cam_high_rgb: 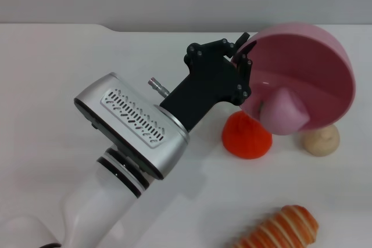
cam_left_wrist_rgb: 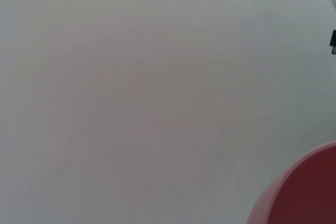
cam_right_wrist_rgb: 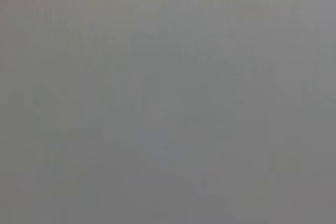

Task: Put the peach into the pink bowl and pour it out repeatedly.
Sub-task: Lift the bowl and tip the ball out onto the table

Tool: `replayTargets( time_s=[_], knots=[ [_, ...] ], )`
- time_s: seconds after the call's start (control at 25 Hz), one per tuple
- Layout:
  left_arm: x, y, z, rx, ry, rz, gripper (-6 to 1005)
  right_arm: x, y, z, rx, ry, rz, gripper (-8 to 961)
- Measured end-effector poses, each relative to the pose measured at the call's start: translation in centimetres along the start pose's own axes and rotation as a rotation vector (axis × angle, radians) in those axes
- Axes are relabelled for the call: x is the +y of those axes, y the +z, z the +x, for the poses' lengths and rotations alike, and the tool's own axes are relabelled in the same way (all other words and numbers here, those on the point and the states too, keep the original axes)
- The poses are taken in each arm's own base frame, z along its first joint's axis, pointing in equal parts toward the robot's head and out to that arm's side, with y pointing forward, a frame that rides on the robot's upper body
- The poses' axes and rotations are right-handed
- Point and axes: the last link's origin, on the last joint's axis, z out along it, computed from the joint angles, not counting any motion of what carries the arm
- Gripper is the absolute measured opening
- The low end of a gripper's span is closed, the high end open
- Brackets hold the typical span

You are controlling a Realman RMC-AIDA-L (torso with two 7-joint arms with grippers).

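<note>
In the head view my left gripper (cam_high_rgb: 243, 65) is shut on the rim of the pink bowl (cam_high_rgb: 314, 68) and holds it lifted above the table, tipped steeply on its side with the opening facing me. The pale-pink peach (cam_high_rgb: 283, 114) lies at the bowl's low rim, partly over the edge. A red-pink edge of the bowl (cam_left_wrist_rgb: 302, 192) shows in the left wrist view. My right gripper is out of view; the right wrist view shows only plain grey surface.
An orange-red fruit (cam_high_rgb: 247, 136) lies on the white table right below the bowl. A beige bun-like ball (cam_high_rgb: 321, 139) sits to its right. A striped orange bread (cam_high_rgb: 285, 229) lies at the front right edge.
</note>
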Motion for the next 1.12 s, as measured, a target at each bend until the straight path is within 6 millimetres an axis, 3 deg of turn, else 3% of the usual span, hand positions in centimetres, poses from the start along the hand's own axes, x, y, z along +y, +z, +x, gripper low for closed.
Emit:
replayTargets(
  time_s=[0.8, 1.12],
  knots=[
    [0.2, -1.1, 0.6, 0.101, 0.056, 0.000, 91, 0.2, 0.0, 0.3, -0.003, 0.016, 0.007, 447],
    [0.0, -0.5, 0.3, 0.059, 0.007, -0.011, 92, 0.6, 0.1, 0.6, 0.011, 0.041, -0.011, 447]
  ],
)
